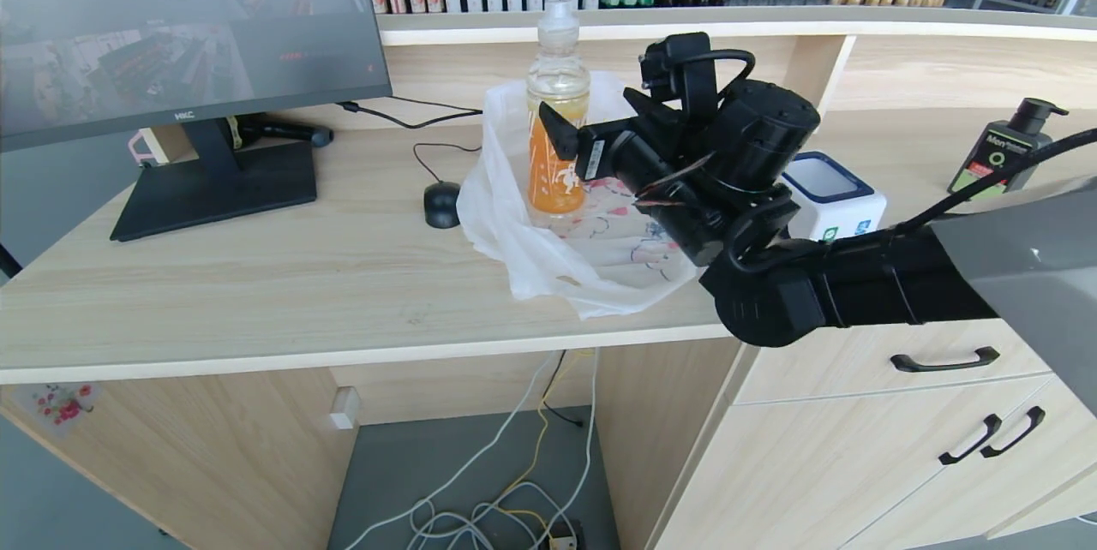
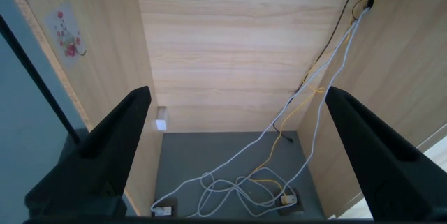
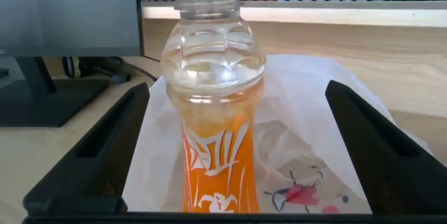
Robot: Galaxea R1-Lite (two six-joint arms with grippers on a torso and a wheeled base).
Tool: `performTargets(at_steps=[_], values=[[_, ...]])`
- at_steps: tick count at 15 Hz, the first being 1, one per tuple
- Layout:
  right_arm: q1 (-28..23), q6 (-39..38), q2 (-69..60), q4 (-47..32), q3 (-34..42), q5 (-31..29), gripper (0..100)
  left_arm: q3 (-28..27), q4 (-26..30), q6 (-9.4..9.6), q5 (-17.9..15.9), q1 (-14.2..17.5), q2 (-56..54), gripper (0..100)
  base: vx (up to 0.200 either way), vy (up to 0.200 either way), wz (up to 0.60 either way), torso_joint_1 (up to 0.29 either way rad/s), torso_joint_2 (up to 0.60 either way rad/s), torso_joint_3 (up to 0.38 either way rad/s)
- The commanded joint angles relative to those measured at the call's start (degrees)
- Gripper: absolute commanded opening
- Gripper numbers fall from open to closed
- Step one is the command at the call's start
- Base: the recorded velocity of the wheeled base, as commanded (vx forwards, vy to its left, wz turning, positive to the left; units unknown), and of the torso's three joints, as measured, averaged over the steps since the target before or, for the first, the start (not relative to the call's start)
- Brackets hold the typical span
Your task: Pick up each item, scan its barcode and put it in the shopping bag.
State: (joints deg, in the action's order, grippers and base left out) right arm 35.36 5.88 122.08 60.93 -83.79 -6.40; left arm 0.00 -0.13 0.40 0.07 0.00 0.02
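Right wrist view shows the clear plastic bottle of orange drink with a pale cap (image 3: pixel 213 112) standing upright between the two black fingers of the right gripper (image 3: pixel 237 91); the jaws are spread wide, a gap shows on either side, and neither finger touches the bottle. In the head view the same bottle (image 1: pixel 557 130) stands inside the open mouth of the thin white plastic shopping bag with a red and blue print (image 1: pixel 591 263), on the light wooden counter (image 1: pixel 257 276); the right gripper (image 1: pixel 566 137) sits level with the bottle's middle, one finger showing in front of the label. The left gripper (image 2: pixel 239 95) hangs below the counter with its jaws equally wide and nothing between them; loose cables lie on the floor beneath it.

The bottle looks already placed, so the danger lies in drawing the arm away. It is tall and narrow and stands on crumpled film rather than flat wood; a finger brushing it on the way out could tip it over. A finger might also snag the soft bag wall and drag bag and bottle together; the bag's lower fold lies at the counter's front edge, so a pull that way could carry it off. The white box scanner with a blue-rimmed top (image 1: pixel 827 190) stands close under the right arm; a low swing might knock it.
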Motion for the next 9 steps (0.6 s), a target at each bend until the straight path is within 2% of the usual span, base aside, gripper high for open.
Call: performTargets(at_steps=[1, 2, 4, 6, 9], values=[[2.34, 1.16, -9.58, 10.97, 19.19, -1.60, 100, 0.00, -0.04, -0.05, 0.01, 0.00, -0.02, 100, 0.000, 0.000, 0.00, 0.000, 0.00, 0.000], [3.48, 1.24, -11.69, 15.54, 26.66, -2.65, 100, 0.00, -0.04, -0.05, 0.01, 0.00, -0.02, 100, 0.000, 0.000, 0.00, 0.000, 0.00, 0.000], [4.71, 2.39, -13.62, 21.69, 34.74, -3.09, 100, 0.00, -0.04, 0.04, 0.01, 0.00, -0.02, 100, 0.000, 0.000, 0.00, 0.000, 0.00, 0.000], [5.06, 3.35, -13.62, 28.46, 39.49, -4.15, 100, 0.00, -0.04, 0.04, 0.01, 0.00, -0.02, 100, 0.000, 0.000, 0.00, 0.000, 0.00, 0.000], [5.15, 4.41, -14.59, 29.07, 40.81, -3.88, 100, 0.00, -0.04, 0.04, 0.01, 0.00, -0.02, 100, 0.000, 0.000, 0.00, 0.000, 0.00, 0.000]])
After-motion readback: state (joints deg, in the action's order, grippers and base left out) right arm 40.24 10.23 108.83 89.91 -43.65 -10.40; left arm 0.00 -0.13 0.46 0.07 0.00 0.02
